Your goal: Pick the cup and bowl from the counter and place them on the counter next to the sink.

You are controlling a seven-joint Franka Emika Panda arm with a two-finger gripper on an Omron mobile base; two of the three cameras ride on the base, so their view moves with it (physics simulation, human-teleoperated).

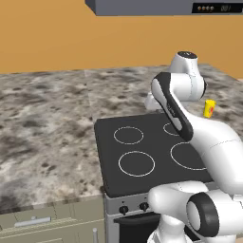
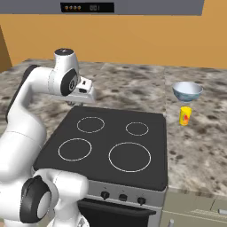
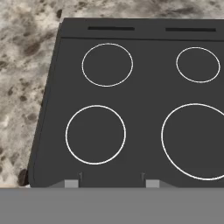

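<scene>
The gripper (image 3: 112,183) hangs over the black stovetop (image 2: 111,142), its finger tips (image 3: 71,183) apart with nothing between them. Right of the stovetop, on the speckled counter (image 2: 199,137), stands the yellow cup (image 2: 185,115), its red-orange mark unreadable; just behind it sits the bowl (image 2: 187,91). Beyond rises an orange wall (image 2: 133,40).

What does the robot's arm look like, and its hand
The arm is glossy white, built of rounded segments with dark grey to black bands and caps at the joints. Its hand is a boxy white block; two small grey fingertips show in the hand view. No cables visible.
</scene>
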